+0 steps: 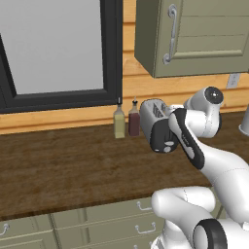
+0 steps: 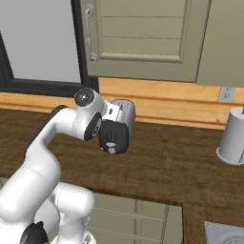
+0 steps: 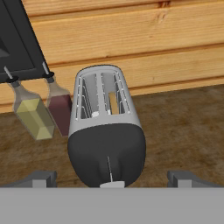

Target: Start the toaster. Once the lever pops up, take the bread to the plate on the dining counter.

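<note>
The toaster (image 3: 106, 131) stands on the dark wood counter against the wooden wall, its black end face toward me. A tan slice of bread (image 3: 113, 103) sits upright in the right slot of its silver top. A pale lever tab (image 3: 111, 185) shows at the near end of the slit in the black face. My gripper (image 3: 111, 180) is open, its fingertips (image 3: 41, 179) wide apart on either side of the end face and short of it, holding nothing. The arm partly covers the toaster (image 1: 154, 113) (image 2: 114, 136) in both base views. The plate and the dining counter are out of view.
Two slim bottles, one yellow-olive (image 1: 119, 122) and one dark red (image 1: 134, 119), stand just left of the toaster. A paper towel roll on a holder stands at the far right. Olive wall cabinets (image 1: 194, 34) hang above, a dark-framed window (image 1: 58, 48) is at the left, and drawers (image 1: 97, 223) lie below.
</note>
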You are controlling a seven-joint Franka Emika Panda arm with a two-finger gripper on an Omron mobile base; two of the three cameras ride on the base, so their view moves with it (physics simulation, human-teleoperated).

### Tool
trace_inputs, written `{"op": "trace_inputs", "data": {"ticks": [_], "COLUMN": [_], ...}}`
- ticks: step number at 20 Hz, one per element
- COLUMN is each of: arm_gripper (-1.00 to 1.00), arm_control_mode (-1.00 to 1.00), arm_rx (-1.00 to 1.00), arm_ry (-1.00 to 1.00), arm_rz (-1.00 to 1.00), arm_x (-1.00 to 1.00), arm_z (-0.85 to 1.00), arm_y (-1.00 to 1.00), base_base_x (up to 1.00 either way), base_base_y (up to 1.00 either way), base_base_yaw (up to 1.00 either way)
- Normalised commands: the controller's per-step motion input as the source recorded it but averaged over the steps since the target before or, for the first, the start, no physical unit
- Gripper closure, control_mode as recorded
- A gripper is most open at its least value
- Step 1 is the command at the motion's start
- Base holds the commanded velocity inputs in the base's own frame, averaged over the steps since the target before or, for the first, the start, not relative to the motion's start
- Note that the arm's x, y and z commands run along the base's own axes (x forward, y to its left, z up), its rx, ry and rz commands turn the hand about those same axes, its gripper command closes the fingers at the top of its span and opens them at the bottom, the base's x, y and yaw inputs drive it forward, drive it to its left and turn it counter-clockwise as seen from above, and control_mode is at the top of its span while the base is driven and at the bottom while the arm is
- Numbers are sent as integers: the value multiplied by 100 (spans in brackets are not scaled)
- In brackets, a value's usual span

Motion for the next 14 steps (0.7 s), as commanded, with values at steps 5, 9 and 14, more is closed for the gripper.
{"op": "trace_inputs", "data": {"ticks": [5,9,14], "arm_gripper": [-100,-100,-100], "arm_control_mode": [-100,-100,-100], "arm_rx": [0,0,0], "arm_ry": [0,0,0], "arm_rz": [0,0,0], "arm_x": [0,0,0], "arm_z": [0,0,0], "arm_y": [0,0,0], "base_base_x": [0,0,0], "base_base_y": [0,0,0], "base_base_yaw": [0,0,0]}}
